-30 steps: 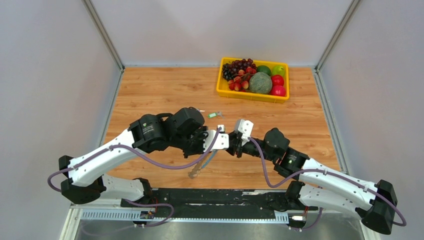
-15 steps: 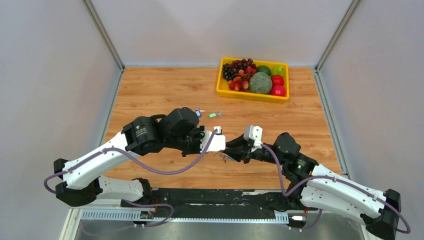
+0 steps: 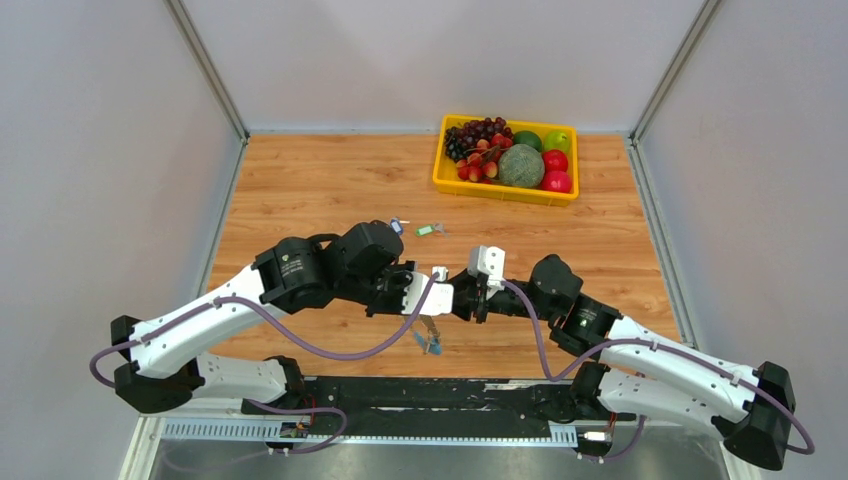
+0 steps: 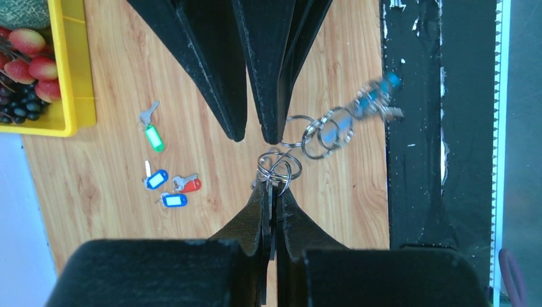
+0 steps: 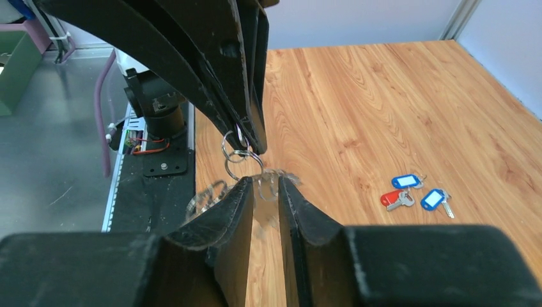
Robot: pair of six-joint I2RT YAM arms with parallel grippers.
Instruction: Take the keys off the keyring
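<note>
L tool: pinched tight on keyring
R tool: narrow, open around same keyring
keys: four tagged, loose on desk

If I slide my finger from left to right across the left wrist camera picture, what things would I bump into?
Yellow fruit tray → four loose tagged keys → keyring of linked metal rings → blurry blue-tagged key hanging off the rings → black strip along the table edge.
</note>
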